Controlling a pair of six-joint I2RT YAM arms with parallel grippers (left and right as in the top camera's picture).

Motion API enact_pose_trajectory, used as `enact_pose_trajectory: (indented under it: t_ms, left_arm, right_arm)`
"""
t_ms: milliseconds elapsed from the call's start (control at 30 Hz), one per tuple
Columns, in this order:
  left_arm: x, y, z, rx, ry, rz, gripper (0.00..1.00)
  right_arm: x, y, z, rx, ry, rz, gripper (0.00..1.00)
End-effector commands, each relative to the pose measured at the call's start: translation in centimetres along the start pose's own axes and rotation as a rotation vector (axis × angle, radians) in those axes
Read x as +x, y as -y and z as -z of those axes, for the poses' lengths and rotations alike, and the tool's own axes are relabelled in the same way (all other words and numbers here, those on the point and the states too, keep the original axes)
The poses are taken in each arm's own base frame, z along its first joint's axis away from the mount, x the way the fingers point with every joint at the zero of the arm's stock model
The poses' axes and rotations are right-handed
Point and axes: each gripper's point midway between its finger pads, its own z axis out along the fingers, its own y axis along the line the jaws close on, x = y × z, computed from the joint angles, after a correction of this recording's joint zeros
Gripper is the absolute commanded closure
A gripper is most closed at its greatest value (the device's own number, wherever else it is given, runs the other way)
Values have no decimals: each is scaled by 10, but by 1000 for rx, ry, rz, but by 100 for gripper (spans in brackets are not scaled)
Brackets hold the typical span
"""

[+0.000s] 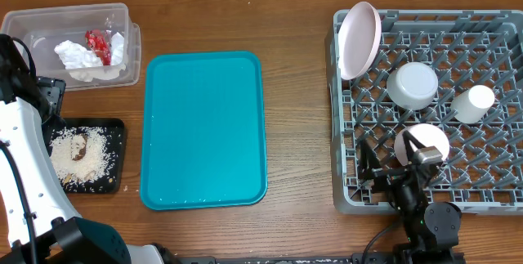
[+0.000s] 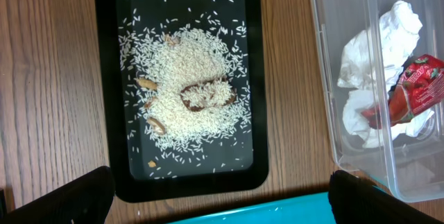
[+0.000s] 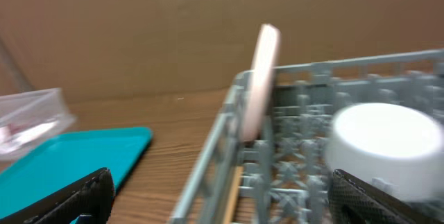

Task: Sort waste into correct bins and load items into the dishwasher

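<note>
Rack (image 1: 490, 174) at right is loaded; the plate (image 1: 359, 39) leans at its far-left corner, over the rim. The left gripper (image 2: 222, 200) and right gripper (image 3: 222, 203) both gape empty. A careless right-arm swing could tip the plate onto the tabletop (image 1: 302, 133).

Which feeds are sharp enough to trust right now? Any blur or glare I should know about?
Overhead: sharp and evenly lit, only a faint sheen on the teal tray. Left wrist: crisp, with single rice grains distinct on the black tray and light reflections on the clear bin wall. Right wrist: soft and smeared; the pink plate, rack and white bowl are all blurred, so don't judge fine gaps there.
</note>
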Motion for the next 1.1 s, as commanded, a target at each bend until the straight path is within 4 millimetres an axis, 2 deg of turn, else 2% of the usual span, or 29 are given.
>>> enact_pose_trajectory:
  t_ms: [0, 1067]
  left_arm:
    - [-3, -2, 0, -12, 14, -15, 0]
    - [-3, -2, 0, -12, 14, -15, 0]
  right_arm:
    - [-3, 24, 2, 131, 30, 7, 0]
    - [-4, 28, 2, 147, 33, 6, 0]
